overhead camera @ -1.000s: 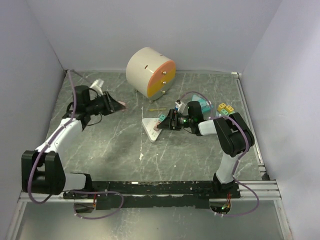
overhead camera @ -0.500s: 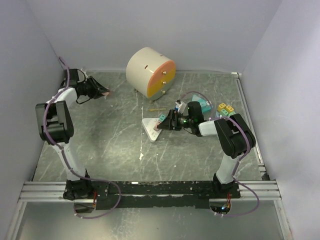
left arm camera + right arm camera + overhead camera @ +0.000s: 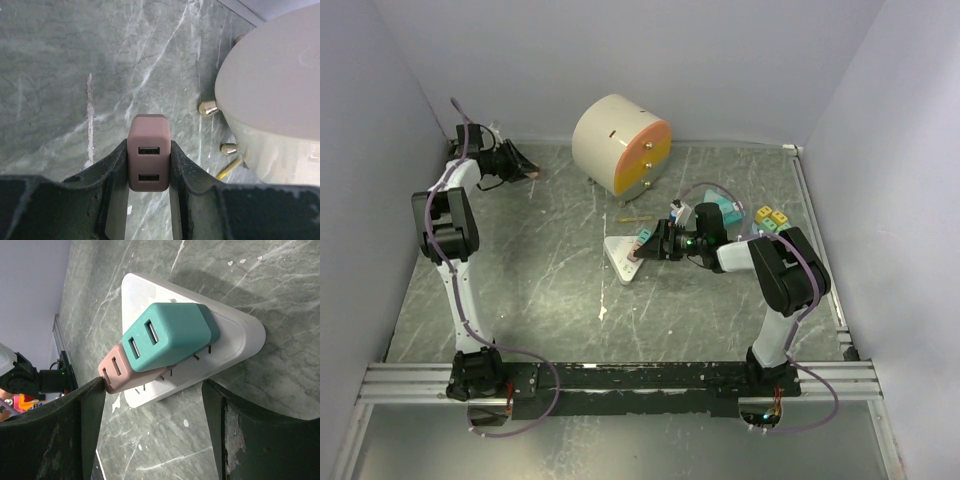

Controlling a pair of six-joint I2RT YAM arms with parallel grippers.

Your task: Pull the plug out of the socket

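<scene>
From above, the left arm reaches to the far left corner of the tabletop [image 3: 550,270]. Its left claw [image 3: 524,167] sits close to the back wall, well apart from everything else, with a small pinkish piece at its tip. The right arm bends inward to the middle, and the right claw [image 3: 653,245] is just beside the white triangular socket [image 3: 620,262], which lies flat on the marbled green surface. A round cabinet [image 3: 610,140] with orange and yellow drawer fronts stands at the back, between the two claws. A few coloured blocks [image 3: 772,217] lie near the right wall.

The left wrist camera shows the claw closed narrowly on a mauve plug [image 3: 148,160]. Both dark fingers [image 3: 112,170] press on its sides, and its two USB ports face the camera. The plug hangs above bare tabletop. The curved cabinet fills the right of this view, with brass knobs [image 3: 208,107] along its lower edge.

The right wrist camera shows the claw spread wide, one finger on each side of the socket. A teal plug [image 3: 167,335] and a pink plug [image 3: 125,374] sit side by side on the socket, with empty slots showing in its face beside them. The left-hand fingertip [image 3: 97,390] in this view is at the pink plug's corner; whether it touches cannot be told. The other finger is clear of the socket's rounded end.
</scene>
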